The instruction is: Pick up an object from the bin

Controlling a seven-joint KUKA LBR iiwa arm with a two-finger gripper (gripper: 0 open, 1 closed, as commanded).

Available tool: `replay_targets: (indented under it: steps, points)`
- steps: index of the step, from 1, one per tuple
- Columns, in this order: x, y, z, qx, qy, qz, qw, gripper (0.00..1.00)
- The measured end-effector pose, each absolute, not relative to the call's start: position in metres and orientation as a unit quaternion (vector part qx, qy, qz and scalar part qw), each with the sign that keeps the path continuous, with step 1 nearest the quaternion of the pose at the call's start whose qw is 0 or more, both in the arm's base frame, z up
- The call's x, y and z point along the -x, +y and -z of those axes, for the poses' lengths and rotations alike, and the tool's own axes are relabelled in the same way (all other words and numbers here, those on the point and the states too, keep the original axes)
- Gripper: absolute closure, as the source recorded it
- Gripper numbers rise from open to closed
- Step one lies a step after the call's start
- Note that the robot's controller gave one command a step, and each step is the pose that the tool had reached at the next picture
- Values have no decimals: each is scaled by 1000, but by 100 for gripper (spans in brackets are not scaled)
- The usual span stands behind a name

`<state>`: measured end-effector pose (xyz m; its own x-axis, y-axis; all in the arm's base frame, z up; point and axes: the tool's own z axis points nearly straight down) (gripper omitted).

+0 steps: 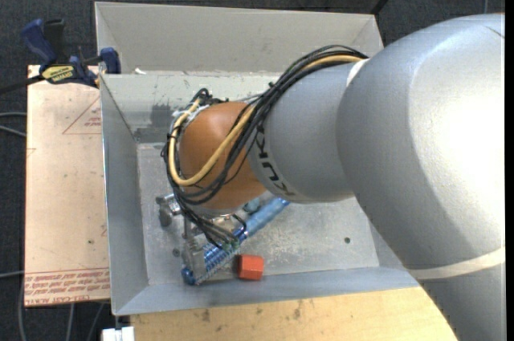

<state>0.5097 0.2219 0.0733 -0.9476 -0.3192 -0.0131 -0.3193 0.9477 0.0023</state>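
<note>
The claw (190, 251) is seen low over the floor of the bin (128, 195), close to the front wall. Whether it stands apart or together cannot be told, since its tip is lost among metal parts and the thing beside it. Touching it or just beside it, on the side nearer the arm, lies the pale-bristled end of a blue brush (215, 255). The brush's handle is seen running slantwise away from the claw and passing under the wrist. This is judged to be the thing in hand, though no grip on it can be confirmed. A little further off on the same side, just beyond the bristles, a small orange block (250, 268) is set on the floor, apart from the claw. For the step to be done well, the claw should be centred across the narrow width of the brush rather than along it. The front wall and the block should be kept clear, and the brush should be raised straight up only once a firm hold is felt. A long handle gripped near one end is judged likely to tip. Above the claw, the orange cover (213, 147) is crossed by black and yellow cables (241, 123). Further back on the grey arm (321, 139), part of the maker's name, "KUK", can be read; no other writing on the bin's things can be made out.
</note>
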Motion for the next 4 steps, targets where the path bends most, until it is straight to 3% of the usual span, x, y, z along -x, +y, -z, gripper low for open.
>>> replay_targets:
  steps: [1,2,3,4]
  points:
    - [-495,163,-101,334,943,0,1,0]
    - [-514,98,-100,398,917,1,1,0]
    - [-517,70,-71,374,927,-1,0,0]
    - [-518,71,-73,373,928,-2,1,0]
